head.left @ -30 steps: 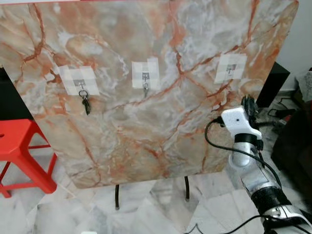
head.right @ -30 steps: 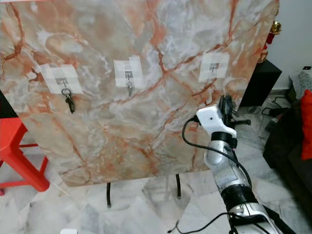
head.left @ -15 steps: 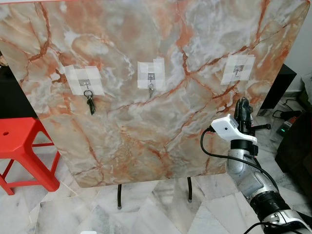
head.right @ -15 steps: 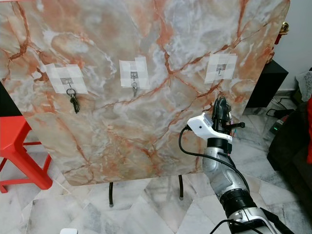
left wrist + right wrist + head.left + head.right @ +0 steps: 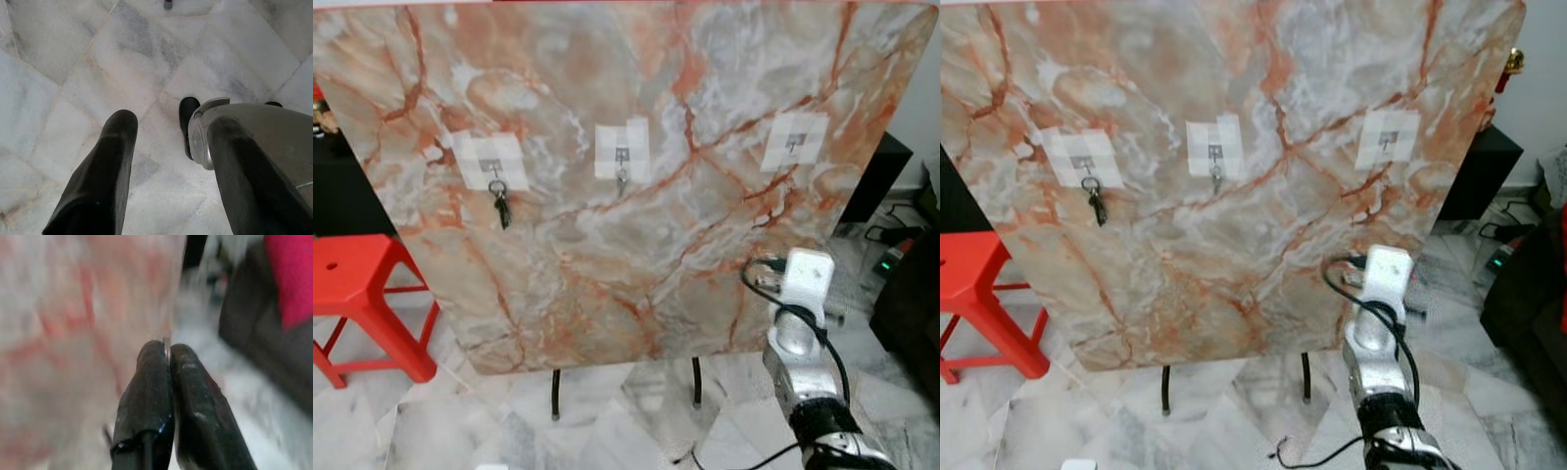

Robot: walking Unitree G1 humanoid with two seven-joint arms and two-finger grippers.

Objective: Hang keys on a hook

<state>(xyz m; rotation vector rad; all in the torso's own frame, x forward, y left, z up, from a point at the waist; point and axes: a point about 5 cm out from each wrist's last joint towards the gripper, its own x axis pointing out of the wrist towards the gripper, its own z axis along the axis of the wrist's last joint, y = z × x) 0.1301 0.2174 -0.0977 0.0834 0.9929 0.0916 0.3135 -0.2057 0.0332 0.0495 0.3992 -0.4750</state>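
Key ring (image 5: pixel 167 343), seemingly, in lowered right hand (image 5: pixel 168 355).

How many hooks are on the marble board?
3: the left hook holds keys, the middle hook holds a small key, and the right hook is bare.

no text, label, brand, number or sign can be read anywhere in these pictures.
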